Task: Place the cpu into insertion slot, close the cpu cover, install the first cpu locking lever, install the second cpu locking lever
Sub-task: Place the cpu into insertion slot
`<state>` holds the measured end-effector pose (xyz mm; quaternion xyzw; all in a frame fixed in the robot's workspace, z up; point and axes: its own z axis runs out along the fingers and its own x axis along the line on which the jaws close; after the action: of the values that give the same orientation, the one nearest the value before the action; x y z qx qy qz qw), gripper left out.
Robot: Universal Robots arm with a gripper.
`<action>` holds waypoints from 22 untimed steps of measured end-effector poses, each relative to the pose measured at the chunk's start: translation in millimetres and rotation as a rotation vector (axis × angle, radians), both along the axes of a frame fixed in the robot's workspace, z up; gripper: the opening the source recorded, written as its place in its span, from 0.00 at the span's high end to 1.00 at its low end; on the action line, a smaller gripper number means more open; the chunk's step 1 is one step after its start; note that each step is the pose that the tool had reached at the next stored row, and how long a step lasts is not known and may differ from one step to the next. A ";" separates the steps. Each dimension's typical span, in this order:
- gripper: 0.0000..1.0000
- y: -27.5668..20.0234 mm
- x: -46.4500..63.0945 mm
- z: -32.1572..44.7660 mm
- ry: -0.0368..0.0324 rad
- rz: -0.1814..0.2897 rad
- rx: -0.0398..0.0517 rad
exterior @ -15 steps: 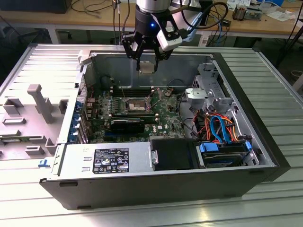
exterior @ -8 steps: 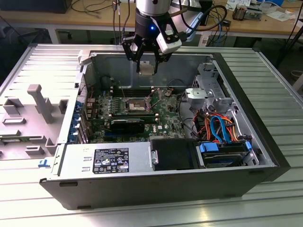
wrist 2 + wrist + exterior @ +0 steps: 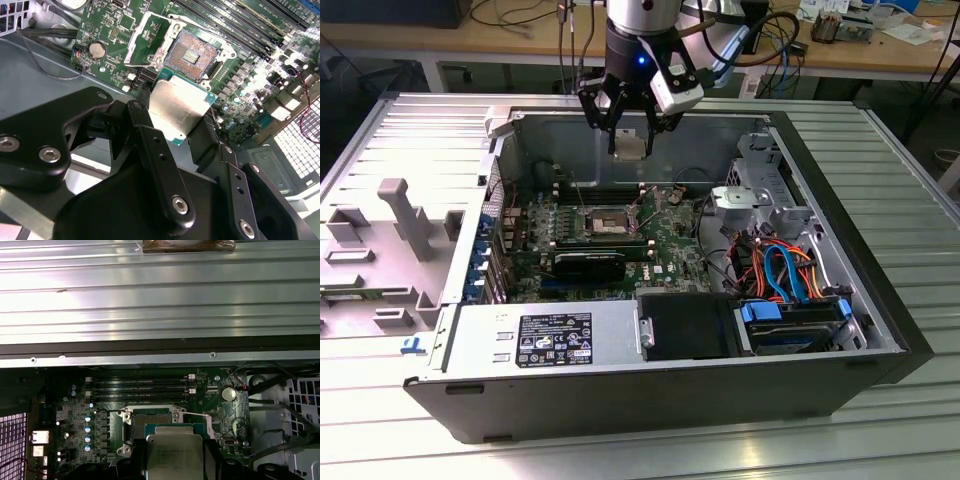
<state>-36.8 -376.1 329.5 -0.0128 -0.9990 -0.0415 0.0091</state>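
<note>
Exterior view: the computer case lay open on its side on the ribbed metal counter. The arm hung over the far side of the case. The end effector was clamped on the cpu, which was in the air well above the green board. The insertion slot sat below the cpu and a little toward the exterior view's left, with nothing seated in it. The power supply was along the near wall, with orange and blue cables toward the exterior view's right. A grey plastic part lay on the counter at the exterior view's left.

Second wrist view: the end effector gripped the cpu by two opposite edges, a black finger on either side. The metal top faced the camera and a green edge was visible. The insertion slot lay just beyond the cpu and clear of it, its tan contact field exposed. The cpu cover was swung open beside the slot and stood up off the board. A coin cell sat near it.

First wrist view: the cpu was in the end effector with dark fingers flanking it. It overlapped part of the insertion slot. The memory sticks lay past the slot, then the case wall, then the counter.
</note>
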 end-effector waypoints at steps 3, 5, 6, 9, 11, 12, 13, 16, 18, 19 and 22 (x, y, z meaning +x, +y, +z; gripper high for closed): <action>0.46 -0.1 -0.4 -0.6 0.0000 0.000 -0.0001; 0.46 -0.2 -0.9 -1.1 0.0000 0.000 -0.0003; 0.46 -0.4 -1.2 -1.5 0.0000 0.000 -0.0004; 0.46 -0.6 -1.5 -2.3 0.0000 0.000 -0.0005; 0.46 -0.8 -1.6 -2.8 0.0000 0.000 -0.0005; 0.46 -0.9 -1.7 -2.9 0.0001 0.000 -0.0005; 0.46 -1.0 -1.8 -3.2 0.0000 0.000 -0.0005; 0.46 -1.2 -1.9 -3.9 0.0000 0.000 -0.0005; 0.46 -1.4 -1.9 -4.4 0.0000 0.000 -0.0005; 0.46 -1.4 -2.0 -4.6 0.0000 0.000 -0.0005; 0.46 -1.6 -2.0 -5.6 0.0000 0.000 -0.0004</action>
<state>-38.8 -377.8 323.9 -0.0129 -0.9990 -0.0413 0.0090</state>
